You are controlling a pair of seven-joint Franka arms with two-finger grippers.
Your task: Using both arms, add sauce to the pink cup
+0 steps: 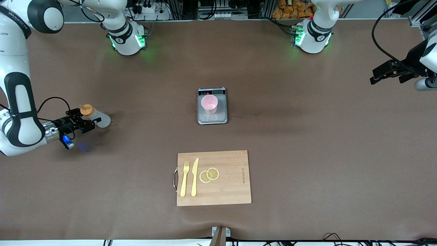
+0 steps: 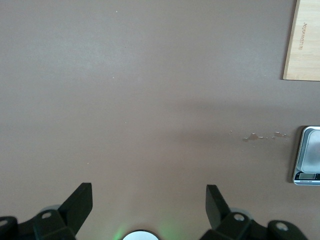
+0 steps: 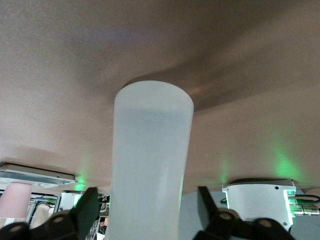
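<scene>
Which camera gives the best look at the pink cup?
The front view: the cup shows whole, standing on the scale. The right wrist view catches most of it at the frame's edge. The left wrist view shows the scale's edge but no cup.

Open brown table (image 1: 307, 143) between scale (image 1: 212, 118) and cutting board (image 1: 225, 191) | sauce bottle (image 1: 97, 118) stands between right gripper (image 1: 88, 123) fingers | pink cup (image 1: 209, 104) tops scale

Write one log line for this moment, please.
right hand: open around translucent orange-capped squeeze bottle | left hand: open, waiting | pale pink plastic cup: on grey scale
</scene>
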